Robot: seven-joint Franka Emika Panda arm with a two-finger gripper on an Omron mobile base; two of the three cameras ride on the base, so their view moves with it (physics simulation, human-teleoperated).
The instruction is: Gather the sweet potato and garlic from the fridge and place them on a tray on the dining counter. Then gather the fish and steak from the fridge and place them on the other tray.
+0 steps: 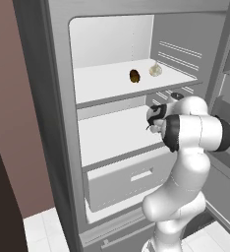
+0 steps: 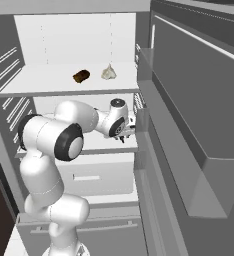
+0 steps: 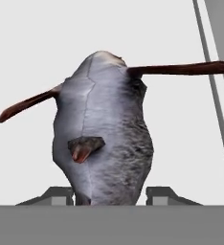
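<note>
Two end effector [image 3: 111, 194] fingertips [image 3: 169, 194] flanking the fish [image 3: 104, 139], narrowly parted.

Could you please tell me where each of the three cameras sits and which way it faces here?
Left base view: behind the arm on its left, facing the open fridge; the white arm rises at the lower right, reaching onto the middle shelf.
Right base view: behind the arm on its right, facing the same shelves and the door's inner side; the arm rises at the lower left.
Hand view: on the hand, looking along its fingertips at the fish lying between them.
Both base views share the sweet potato and garlic on the upper shelf.
</note>
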